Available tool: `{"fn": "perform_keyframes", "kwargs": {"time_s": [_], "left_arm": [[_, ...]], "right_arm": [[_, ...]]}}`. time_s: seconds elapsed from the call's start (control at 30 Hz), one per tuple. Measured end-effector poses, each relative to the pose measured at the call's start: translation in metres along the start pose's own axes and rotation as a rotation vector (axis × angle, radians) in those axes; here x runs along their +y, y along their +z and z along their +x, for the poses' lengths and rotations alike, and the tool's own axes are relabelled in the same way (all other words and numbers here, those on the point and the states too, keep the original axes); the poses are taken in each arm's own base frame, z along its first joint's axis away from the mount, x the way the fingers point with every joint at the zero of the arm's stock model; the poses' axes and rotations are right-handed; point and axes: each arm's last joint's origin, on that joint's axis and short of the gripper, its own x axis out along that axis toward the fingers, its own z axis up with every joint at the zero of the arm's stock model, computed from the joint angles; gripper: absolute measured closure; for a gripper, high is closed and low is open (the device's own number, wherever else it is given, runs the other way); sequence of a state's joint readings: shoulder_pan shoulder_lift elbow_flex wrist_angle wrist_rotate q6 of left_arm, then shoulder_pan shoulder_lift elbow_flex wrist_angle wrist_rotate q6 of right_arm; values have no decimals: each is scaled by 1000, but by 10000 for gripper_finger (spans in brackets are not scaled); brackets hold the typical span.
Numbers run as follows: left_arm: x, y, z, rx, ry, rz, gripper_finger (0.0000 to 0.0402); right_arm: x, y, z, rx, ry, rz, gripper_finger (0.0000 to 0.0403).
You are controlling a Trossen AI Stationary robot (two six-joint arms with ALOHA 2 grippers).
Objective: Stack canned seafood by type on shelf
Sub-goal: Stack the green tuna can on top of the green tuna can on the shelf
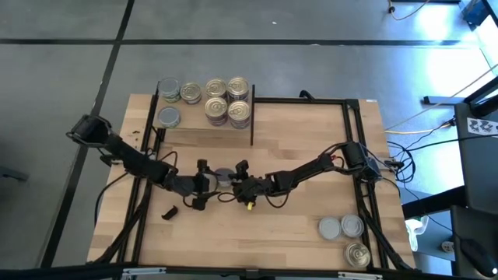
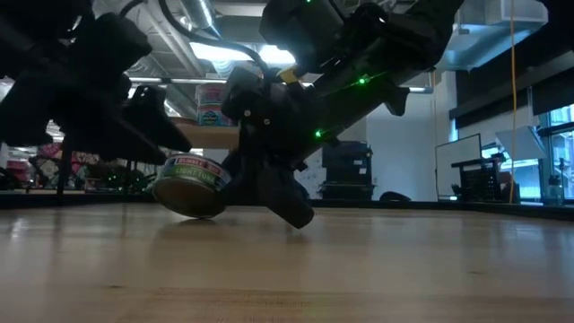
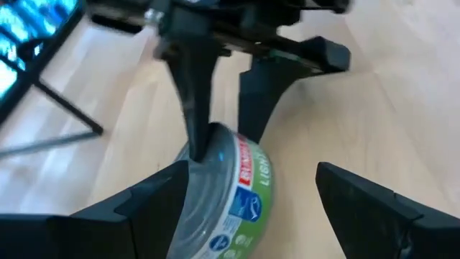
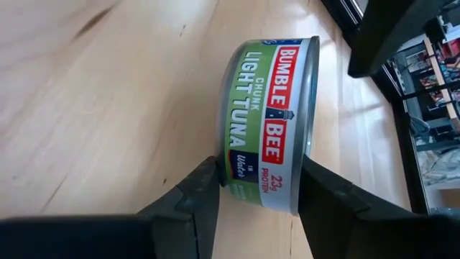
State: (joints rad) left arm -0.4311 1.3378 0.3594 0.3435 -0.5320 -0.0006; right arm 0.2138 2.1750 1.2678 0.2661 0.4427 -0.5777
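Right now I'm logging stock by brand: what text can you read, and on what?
"BUMBLE BEE", "CHUNK LIGHT TUNA", "IN WATER", "23g PROTEIN": the tin's green label, held in the right claw.
Same tin in the left wrist view: label blurred.
Stacked tins on the shelf: too small to read.

The tin (image 3: 223,194) is blurred and cut off by the left wrist view's edge.

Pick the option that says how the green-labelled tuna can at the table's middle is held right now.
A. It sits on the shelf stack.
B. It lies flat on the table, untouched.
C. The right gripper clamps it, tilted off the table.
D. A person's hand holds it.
C: the right gripper has its fingers on both faces of the tuna can, which the low view shows tilted on one edge; the left gripper is open around it.
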Motion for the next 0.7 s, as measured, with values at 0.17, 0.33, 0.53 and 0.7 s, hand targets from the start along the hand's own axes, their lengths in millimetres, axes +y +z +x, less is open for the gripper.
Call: {"fn": "perform_keyframes", "kwargs": {"time_s": [0.17,0.33,0.53,0.7], "left_arm": [[-1,-4,4,29,9,132,99],[2,-9,11,70,51,210,101],[5,-18,19,136,66,240,138],[6,-11,21,125,78,187,225]], "right_arm": [[-1,1,0,-11,-9,16,248],[-1,2,0,-13,-12,33,248],[-1,3,0,-27,-14,48,248],[-1,3,0,-31,-14,75,247]]}}
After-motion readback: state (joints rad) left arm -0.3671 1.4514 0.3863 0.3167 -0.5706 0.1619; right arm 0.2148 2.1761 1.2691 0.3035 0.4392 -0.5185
